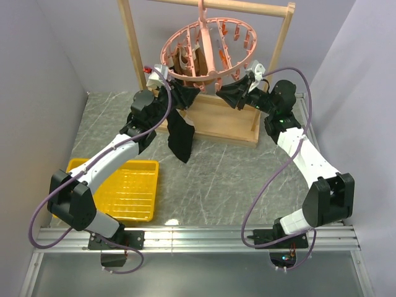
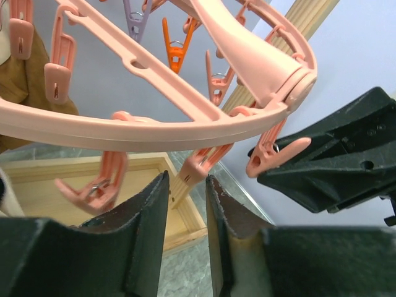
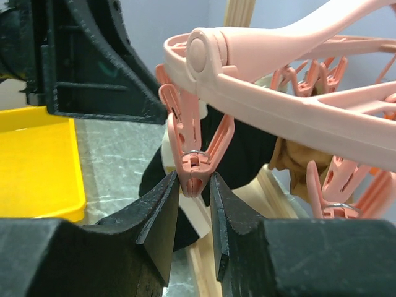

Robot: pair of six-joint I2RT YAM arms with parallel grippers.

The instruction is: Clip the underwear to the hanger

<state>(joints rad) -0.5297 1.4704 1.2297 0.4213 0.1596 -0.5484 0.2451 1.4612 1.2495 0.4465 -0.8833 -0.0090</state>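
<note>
Pegging station, listed left to right.

- Yellow tray [image 1: 124, 185]: table, 8 o'clock. Not involved.
- Left gripper [image 2: 185, 179]: under the 7 o'clock rim of the hanger [image 2: 154, 127]. Claw narrow with a clear gap and nothing in it. A peg tip hangs just above the gap.
- Dark garment [image 1: 180, 139]: hangs just below that claw. A cream strip shows beside it in the right wrist view.
- Underwear [image 1: 184, 62]: tan band seen through the ring, 9 o'clock side of the crossbar.
- Right gripper [image 3: 193, 179]: 5 o'clock rim. Claw nipped onto the lower tip of a peg [image 3: 195, 162].

Handling, as judged: keep the right claw's peg steady so the ring does not swing. The left claw should take the band by its edge, feed it square into the peg mouth, and let go only once the peg bites.

Not made out: which pegs, if any, already hold the tan band; how much black cloth belongs to it; the dark garment's top attachment.
</note>
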